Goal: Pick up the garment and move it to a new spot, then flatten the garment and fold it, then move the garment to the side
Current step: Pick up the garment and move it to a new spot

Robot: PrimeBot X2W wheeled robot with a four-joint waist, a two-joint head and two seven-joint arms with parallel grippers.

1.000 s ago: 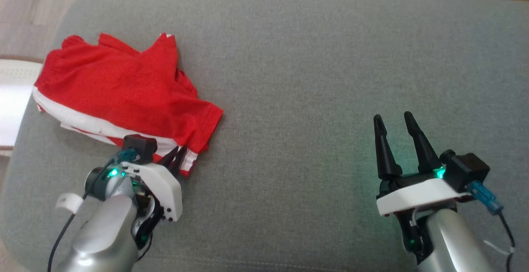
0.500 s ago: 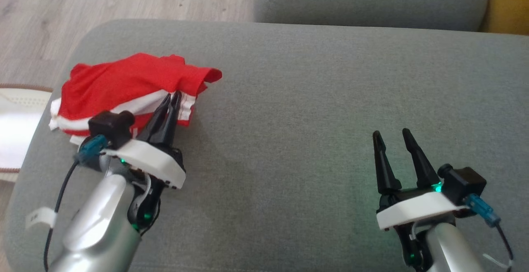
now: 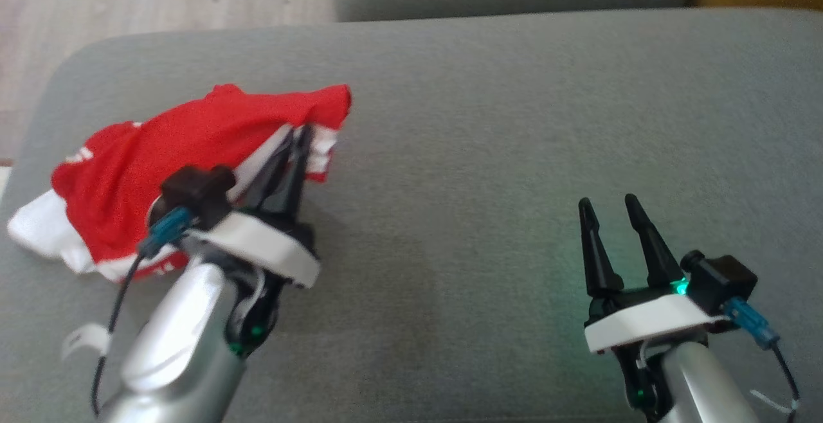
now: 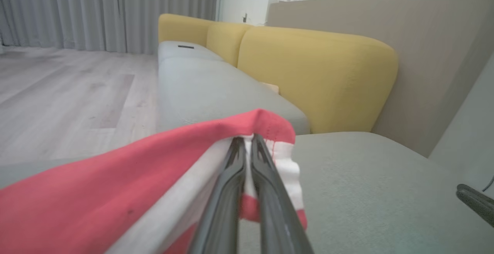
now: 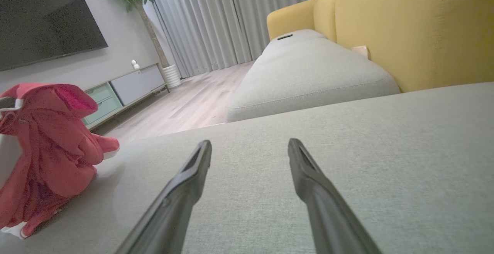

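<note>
Within left end effector (image 3: 299, 134), garment (image 3: 161, 150) pinched.

No legible text, label or number anywhere, whether on the garment (image 3: 161, 146) or sofa cushion (image 3: 514, 121).

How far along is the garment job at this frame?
Done: the left gripper is shut on the red garment at its striped edge. In hand: that edge is raised off the grey cushion, the rest resting on it. Left: setting it down, flattening, folding, moving aside. The right gripper hangs open.
</note>
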